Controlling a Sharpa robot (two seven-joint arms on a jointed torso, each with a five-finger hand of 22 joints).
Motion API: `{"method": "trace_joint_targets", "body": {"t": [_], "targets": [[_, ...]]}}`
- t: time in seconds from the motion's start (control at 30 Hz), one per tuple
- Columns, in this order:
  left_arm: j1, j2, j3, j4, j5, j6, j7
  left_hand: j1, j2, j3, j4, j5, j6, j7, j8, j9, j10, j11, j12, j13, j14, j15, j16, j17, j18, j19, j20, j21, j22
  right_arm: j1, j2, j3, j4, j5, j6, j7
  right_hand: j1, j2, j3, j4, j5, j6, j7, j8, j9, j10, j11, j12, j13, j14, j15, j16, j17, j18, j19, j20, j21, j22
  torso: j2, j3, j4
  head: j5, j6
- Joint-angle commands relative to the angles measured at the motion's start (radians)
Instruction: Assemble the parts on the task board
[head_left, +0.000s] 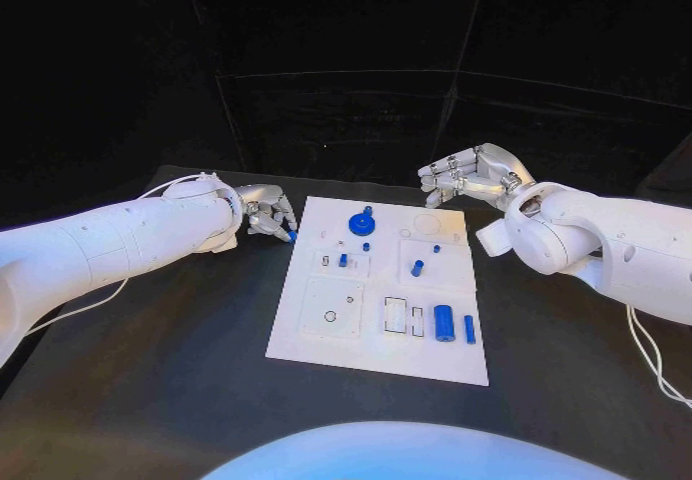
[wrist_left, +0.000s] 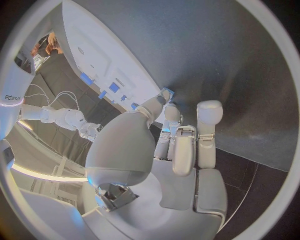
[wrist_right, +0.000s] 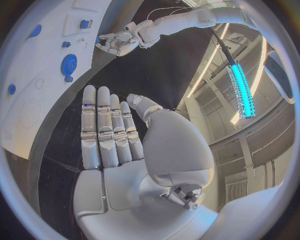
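The left hand (head_left: 265, 218), at the task board's (head_left: 325, 340) ten o'clock edge, pinches a small blue part (head_left: 290, 237). It looks light, rigid and slippery (best held by its sides). The right hand (head_left: 464, 176) hovers at one o'clock, fingers apart, holding nothing.

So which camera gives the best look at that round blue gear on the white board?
The head view: the round blue gear sits unobstructed near the far edge of the white task board, seen from above. The right wrist view shows it warped by the fisheye. In the left wrist view I cannot pick it out.
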Motion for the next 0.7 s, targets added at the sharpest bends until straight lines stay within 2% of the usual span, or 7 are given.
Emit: {"method": "trace_joint_targets", "body": {"t": [0.03, 0.5, 0.7], "targets": [[-0.010, 0.003, -0.005, 0.010, -0.021, 0.067, -0.029, -0.006, -0.006, -0.008, 0.002, -0.004, -0.001, 0.006, -0.006, -0.003, -0.007, 0.002, 0.006, -0.003, 0.048, -0.001, 0.004, 0.127, -0.013, 0.006, 0.001, 0.000, -0.002, 0.002, 0.000, 0.001, 0.002, 0.000, 0.010, 0.010, -0.003, 0.010, 0.005, 0.000, 0.005, -0.006, 0.003, -0.005, 0.000, -0.002, 0.005, -0.002, -0.001, 0.006, 0.003, -0.005, -0.001, 0.012, 0.005, 0.000, -0.005, -0.001, 0.000, 0.0004, -0.0002, 0.001, 0.001], [-0.010, 0.003, -0.009, 0.012, -0.021, 0.110, -0.049, -0.012, -0.008, -0.022, 0.003, -0.003, -0.006, 0.008, -0.015, -0.012, -0.012, 0.004, 0.009, -0.004, 0.047, 0.001, 0.004, 0.127, -0.012, 0.003, 0.003, -0.004, -0.004, 0.002, 0.001, 0.000, 0.001, 0.000, 0.012, 0.011, -0.002, 0.011, 0.006, -0.001, 0.005, -0.006, 0.003, -0.005, 0.000, -0.003, 0.005, -0.002, -0.002, 0.006, 0.003, -0.005, -0.001, 0.012, 0.005, 0.000, -0.005, -0.001, 0.001, 0.0003, -0.0004, 0.001, 0.001], [-0.010, 0.003, -0.009, 0.010, -0.022, 0.099, -0.042, -0.013, 0.008, -0.024, 0.009, -0.003, 0.011, 0.007, -0.012, -0.014, -0.010, 0.005, 0.014, 0.001, 0.047, 0.002, 0.004, 0.127, -0.012, 0.003, 0.004, -0.005, -0.003, 0.002, 0.000, 0.000, 0.002, 0.000, 0.012, 0.012, -0.002, 0.011, 0.006, -0.001, 0.005, -0.006, 0.003, -0.005, 0.000, -0.003, 0.005, -0.002, -0.002, 0.006, 0.003, -0.005, -0.001, 0.012, 0.005, 0.000, -0.005, -0.001, 0.001, 0.0002, 0.0002, 0.001, 0.001]]}}
